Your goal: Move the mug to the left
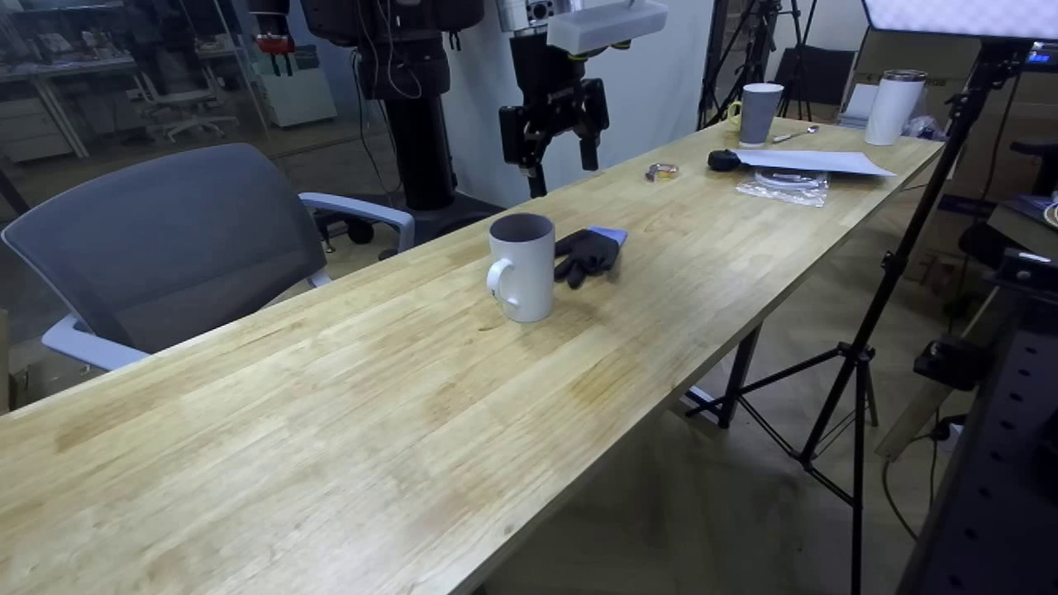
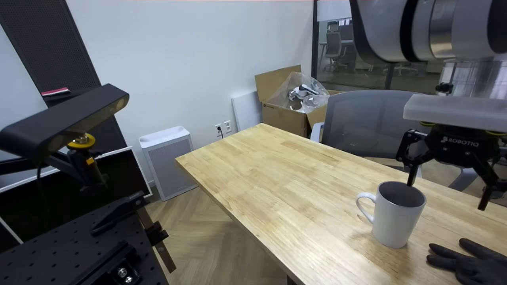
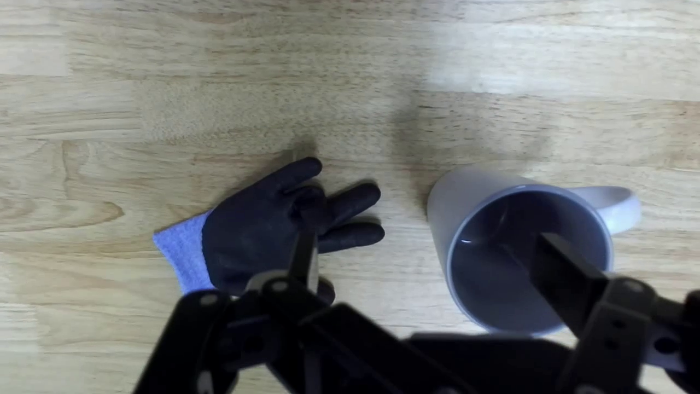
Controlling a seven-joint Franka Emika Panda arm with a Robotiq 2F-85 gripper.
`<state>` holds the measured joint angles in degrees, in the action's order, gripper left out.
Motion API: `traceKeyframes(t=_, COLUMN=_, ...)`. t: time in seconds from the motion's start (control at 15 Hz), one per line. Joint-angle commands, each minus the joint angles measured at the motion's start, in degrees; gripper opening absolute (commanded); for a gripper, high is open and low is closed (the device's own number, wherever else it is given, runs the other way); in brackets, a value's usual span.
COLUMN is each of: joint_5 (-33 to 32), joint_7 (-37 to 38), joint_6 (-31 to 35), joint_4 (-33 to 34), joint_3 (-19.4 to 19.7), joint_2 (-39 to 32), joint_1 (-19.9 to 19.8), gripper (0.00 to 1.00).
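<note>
The white mug (image 1: 529, 277) stands upright on the wooden table. Its inside is dark grey. In an exterior view (image 2: 394, 225) its loop handle shows on the left; in the wrist view (image 3: 465, 202) the handle points right. My gripper (image 1: 564, 173) is wide open and empty, pointing down, above the tabletop. In an exterior view, the gripper (image 2: 446, 194) has one fingertip overlapping the mug's rim and the other off to the right. In the wrist view, the gripper (image 3: 426, 246) has its right finger over the mug's opening and its left finger over the black glove (image 3: 246, 235).
The glove (image 1: 588, 254) lies close beside the mug on the table (image 1: 397, 397). A grey cup with a yellow handle (image 1: 759, 116), a white tumbler (image 1: 895, 107), paper (image 1: 814, 162) and a plastic bag (image 1: 785, 188) are at the far end. A chair (image 1: 173, 248) stands along one edge.
</note>
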<state>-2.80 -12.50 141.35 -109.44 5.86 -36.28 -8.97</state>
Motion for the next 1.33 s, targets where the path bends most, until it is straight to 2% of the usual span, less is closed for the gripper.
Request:
traceKeyframes(t=0.0, joint_5=-0.5, joint_7=2.5, joint_6=0.6, joint_4=1.4, joint_3=-0.2, joint_2=-0.1, joint_1=0.4, gripper=1.00)
traceKeyframes(t=0.13, joint_5=-0.4, joint_7=0.4, joint_6=0.4, joint_4=0.6, joint_3=-0.8, joint_2=0.0, joint_1=-0.5, gripper=1.00)
traceKeyframes(t=0.93, joint_5=0.4, joint_7=-0.1, joint_6=0.8, joint_4=0.5, joint_3=-1.7, joint_2=-0.3, joint_1=-0.9, gripper=1.00)
traceKeyframes(t=1.13, joint_5=1.0, joint_7=0.3, joint_6=4.1, joint_4=0.0, joint_3=-2.4, joint_2=-1.6, joint_1=-1.0, gripper=1.00)
traceKeyframes(t=1.27, joint_5=1.7, joint_7=0.4, joint_6=8.7, joint_4=-0.5, joint_3=-3.0, joint_2=-2.6, joint_1=-1.2, gripper=1.00)
